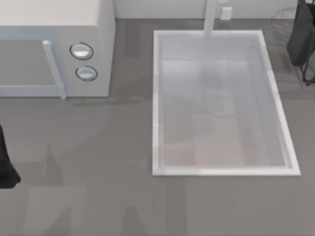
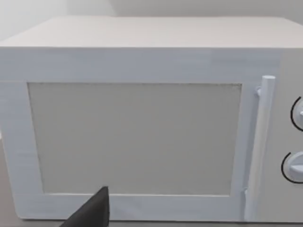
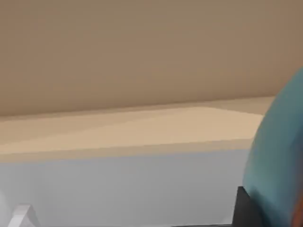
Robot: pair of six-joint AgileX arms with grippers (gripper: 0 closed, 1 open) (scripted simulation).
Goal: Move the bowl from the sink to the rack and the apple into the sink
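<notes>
The sink lies bare, and the blue bowl shows close against the right gripper, over by the wire rack at the table's far right. Whether that claw is clamped or apart I cannot tell. Lower the bowl level between the wires before letting go. The left arm sits parked facing the microwave.

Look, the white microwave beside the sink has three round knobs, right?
Not quite. The white microwave beside the sink has two round knobs, not three. The top view shows both of them.
</notes>
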